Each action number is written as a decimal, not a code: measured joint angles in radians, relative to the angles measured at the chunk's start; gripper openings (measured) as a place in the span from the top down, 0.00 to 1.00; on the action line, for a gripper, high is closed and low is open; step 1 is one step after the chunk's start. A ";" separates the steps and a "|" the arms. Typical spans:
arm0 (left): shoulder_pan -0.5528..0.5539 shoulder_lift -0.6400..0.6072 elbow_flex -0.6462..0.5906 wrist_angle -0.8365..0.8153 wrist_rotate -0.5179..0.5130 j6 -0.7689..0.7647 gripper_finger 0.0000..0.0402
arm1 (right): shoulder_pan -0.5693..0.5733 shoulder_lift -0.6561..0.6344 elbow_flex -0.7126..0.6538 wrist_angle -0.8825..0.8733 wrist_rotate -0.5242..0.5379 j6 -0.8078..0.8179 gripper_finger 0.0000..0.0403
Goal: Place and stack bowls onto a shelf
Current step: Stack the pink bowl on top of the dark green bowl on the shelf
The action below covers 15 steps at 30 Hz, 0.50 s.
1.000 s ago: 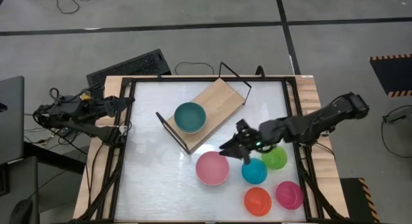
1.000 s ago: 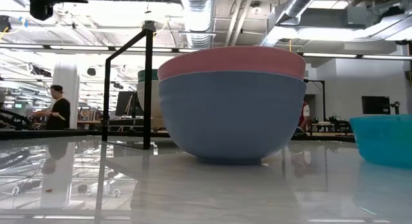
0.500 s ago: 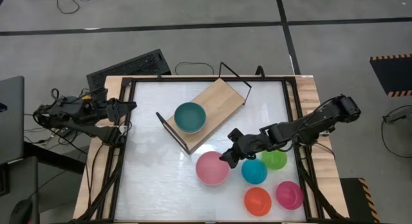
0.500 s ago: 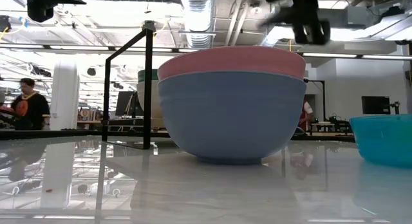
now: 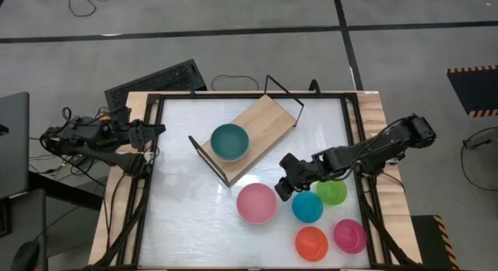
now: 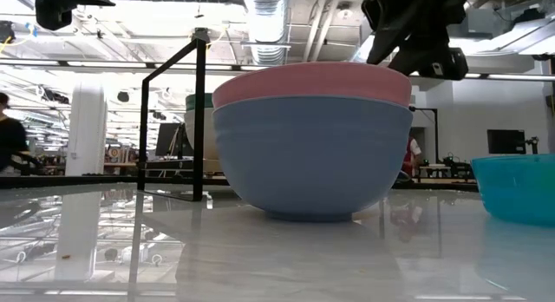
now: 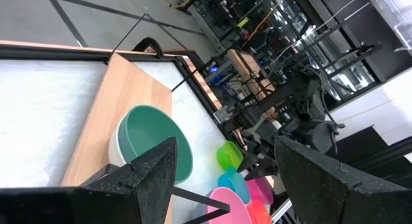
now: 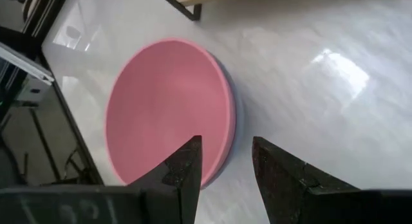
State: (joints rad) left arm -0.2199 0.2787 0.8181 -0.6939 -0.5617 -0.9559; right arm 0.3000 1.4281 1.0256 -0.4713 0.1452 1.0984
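Observation:
A large pink bowl [image 5: 257,203] sits nested in a blue-grey bowl [image 6: 312,154], whose base rests on the table. In the right wrist view the pink bowl [image 8: 167,108] fills the middle. My right gripper [image 5: 286,185] is open and hovers just above the pair's right rim, one finger over the inside and one outside [image 8: 225,169]. A teal bowl [image 5: 229,142] stands on the wooden shelf [image 5: 264,119]. My left gripper [image 5: 148,131] waits open at the table's left edge, facing the shelf [image 7: 225,179].
Small bowls stand right of the pink one: blue-teal [image 5: 307,207], green [image 5: 331,192], red-orange [image 5: 311,242] and magenta [image 5: 349,235]. The shelf's black wire frames [image 5: 284,92] rise at both its short ends. A large black panel lies beyond the far-left corner.
My right gripper has come down and toward the table's near edge, onto the pink bowl's right rim; in the low view it has dropped in from above. The bowls have not moved. A person in the room behind has walked off to the left.

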 joint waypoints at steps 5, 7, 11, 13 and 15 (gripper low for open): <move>0.000 0.000 0.000 -0.017 0.000 -0.011 0.39 | 0.000 0.016 0.000 0.007 0.053 -0.007 0.60; 0.000 0.000 0.000 -0.027 0.000 -0.024 0.39 | 0.000 0.038 0.000 0.014 0.063 -0.008 0.60; 0.000 0.000 0.000 -0.034 0.000 -0.034 0.39 | 0.011 0.105 0.003 0.060 0.042 -0.007 0.60; 0.000 0.000 0.000 -0.033 0.005 -0.035 0.39 | 0.016 0.145 0.014 0.043 0.036 -0.002 0.60; 0.000 0.001 0.000 -0.034 0.007 -0.036 0.39 | 0.015 0.168 0.039 0.043 0.036 -0.002 0.60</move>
State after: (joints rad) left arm -0.2198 0.2793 0.8181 -0.7283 -0.5548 -0.9916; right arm 0.3153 1.5960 1.0644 -0.4279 0.1808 1.0962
